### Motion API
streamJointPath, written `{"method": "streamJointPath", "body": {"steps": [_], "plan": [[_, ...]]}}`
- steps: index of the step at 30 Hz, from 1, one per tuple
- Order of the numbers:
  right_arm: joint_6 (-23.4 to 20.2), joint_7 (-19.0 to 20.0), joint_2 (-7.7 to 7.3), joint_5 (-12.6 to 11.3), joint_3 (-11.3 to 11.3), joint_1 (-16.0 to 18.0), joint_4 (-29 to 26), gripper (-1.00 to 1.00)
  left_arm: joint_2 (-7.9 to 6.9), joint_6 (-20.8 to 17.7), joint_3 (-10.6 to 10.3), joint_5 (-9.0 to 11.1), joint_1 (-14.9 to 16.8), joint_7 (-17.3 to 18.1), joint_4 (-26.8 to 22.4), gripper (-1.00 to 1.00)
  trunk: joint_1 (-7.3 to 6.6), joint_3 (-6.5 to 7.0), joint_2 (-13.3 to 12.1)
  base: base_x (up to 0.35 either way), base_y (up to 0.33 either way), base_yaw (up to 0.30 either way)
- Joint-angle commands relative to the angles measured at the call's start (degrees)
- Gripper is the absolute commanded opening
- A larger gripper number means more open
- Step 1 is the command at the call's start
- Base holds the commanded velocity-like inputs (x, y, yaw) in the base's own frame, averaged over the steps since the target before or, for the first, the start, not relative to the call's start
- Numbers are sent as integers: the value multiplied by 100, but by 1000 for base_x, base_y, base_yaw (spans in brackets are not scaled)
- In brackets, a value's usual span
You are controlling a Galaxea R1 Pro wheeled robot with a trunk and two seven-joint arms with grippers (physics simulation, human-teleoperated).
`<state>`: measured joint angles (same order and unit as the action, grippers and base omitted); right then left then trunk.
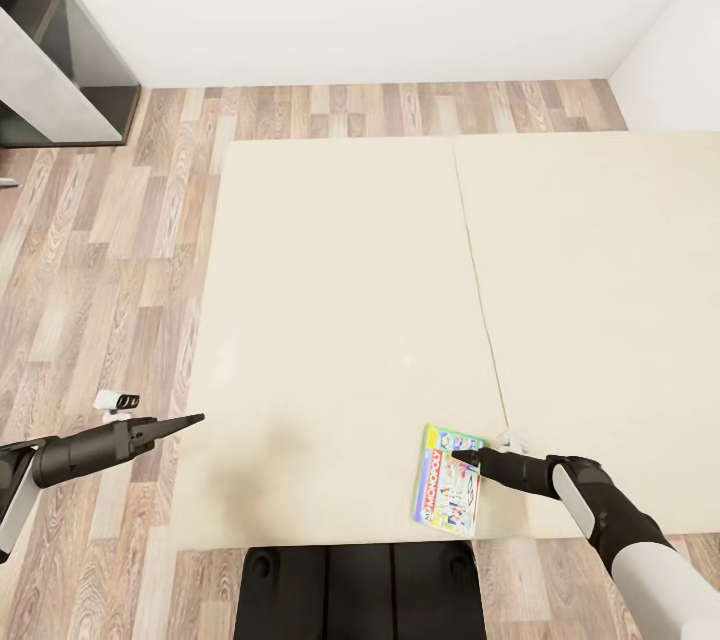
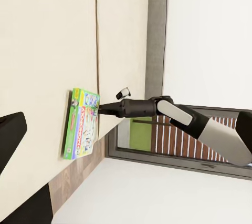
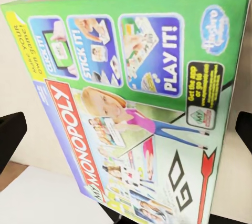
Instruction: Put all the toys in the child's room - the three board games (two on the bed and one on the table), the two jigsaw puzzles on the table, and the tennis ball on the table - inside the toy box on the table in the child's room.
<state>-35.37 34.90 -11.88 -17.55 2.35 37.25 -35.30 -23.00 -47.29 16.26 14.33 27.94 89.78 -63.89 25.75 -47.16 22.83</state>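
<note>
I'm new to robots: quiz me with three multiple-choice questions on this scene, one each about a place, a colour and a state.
1. Where does the board game lie?
A. on the wood floor
B. on the bed, near its close edge
C. on the grey shelf unit

2. What colour is the top band of the game's cover?
A. green
B. black
C. orange

3. How does the right gripper stand to the game?
A. far off, above the floor
C. lifting it high
B. right at the box, which lies flat

Answers: 1 B, the box rests on the beige mattress; 2 A, the right wrist view shows a green band; 3 B, its tip meets the box's upper edge.
</note>
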Motion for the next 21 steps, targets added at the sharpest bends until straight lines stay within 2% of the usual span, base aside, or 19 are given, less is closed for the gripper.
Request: {"method": "streamJointPath", "body": {"steps": [1, 9, 12, 15, 21], "plan": [[-40, 8, 1, -20, 14, 1, -3, 100, -2, -61, -2, -4, 1, 22, -1, 100, 3, -6, 9, 0, 0, 0], [-46, 1, 1, -27, 12, 1, 4, 100, 4, -61, -8, -3, 1, 22, -3, 100, 3, -6, 9, 0, 0, 0], [52, -10, 89, -20, -6, 1, 61, 100, 39, -78, 13, 8, 1, 22, -3, 100, 3, -6, 9, 0, 0, 0], [64, -10, 89, -20, -6, 1, 62, 100, 40, -78, 12, 8, 1, 22, -2, 100, 3, -6, 9, 0, 0, 0], [102, -10, 166, -21, -6, 1, 81, 100, -19, -78, 1, 8, 1, 22, -2, 100, 3, -6, 9, 0, 0, 0]]}}
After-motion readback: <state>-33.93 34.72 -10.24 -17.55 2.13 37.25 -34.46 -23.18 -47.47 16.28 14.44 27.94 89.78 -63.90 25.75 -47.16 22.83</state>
